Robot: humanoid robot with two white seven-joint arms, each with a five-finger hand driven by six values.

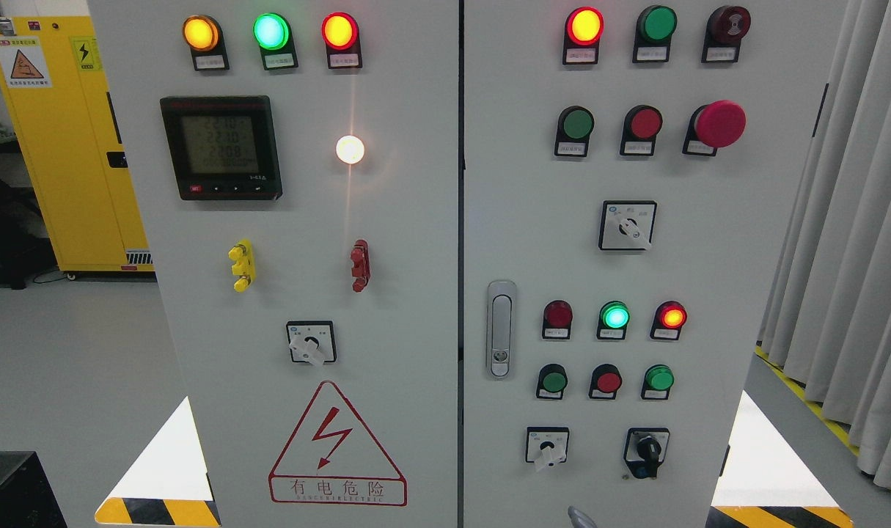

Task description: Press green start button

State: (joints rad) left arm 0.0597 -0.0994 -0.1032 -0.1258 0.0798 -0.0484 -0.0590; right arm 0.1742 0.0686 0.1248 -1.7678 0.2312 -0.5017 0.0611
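On the right door of a grey control cabinet [709, 293], a green button [578, 123] sits left of a red button [645, 122], well above a grey tip [578, 517] at the bottom edge, which shows too little to tell any hand's state.

The labels under the buttons right of the door handle [499, 330] are too small to read, so which green button is the start one cannot be told. Left of the handle, the meter [220, 147] shows blurred digits. Below the handle, a grey tip [581, 518] is cut off by the bottom edge; what it belongs to cannot be told. Far left of the handle, the yellow cabinet [56, 147] is partly hidden behind the panel.
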